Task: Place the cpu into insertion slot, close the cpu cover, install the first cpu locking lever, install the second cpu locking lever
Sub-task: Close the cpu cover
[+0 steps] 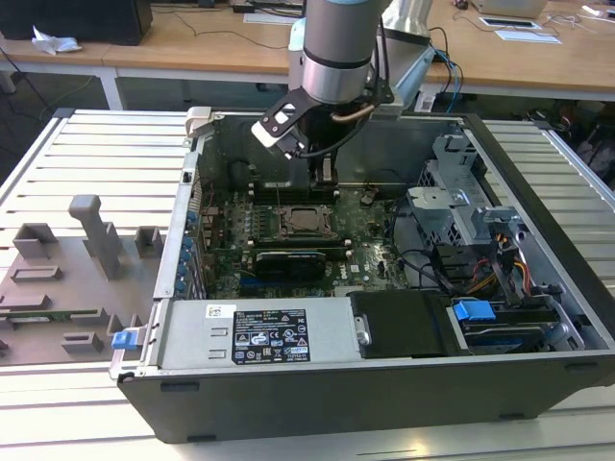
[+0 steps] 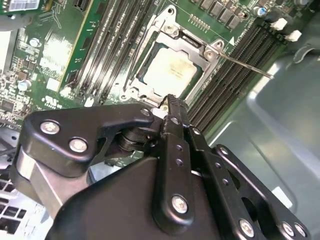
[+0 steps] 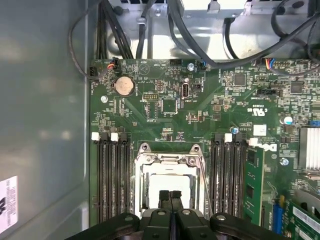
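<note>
Looking through the first wrist view, we see the claw (image 3: pixel 170 196), fingers pressed together, over the near edge of the cpu (image 3: pixel 167 181), which sits in the slot (image 3: pixel 141 170). The second wrist view adds the cover (image 2: pixel 192 45) lying flat around the chip and a thin lever (image 2: pixel 245 64) angled over the memory slots. The exterior view shows a white printed label (image 1: pixel 269 336) inside the case.

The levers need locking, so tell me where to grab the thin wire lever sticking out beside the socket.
Take the locking lever near its free end, where the bare straight rod juts out over the memory slots, clear of the insertion slot. Probably come from above, jaws straddling the rod crosswise.
</note>
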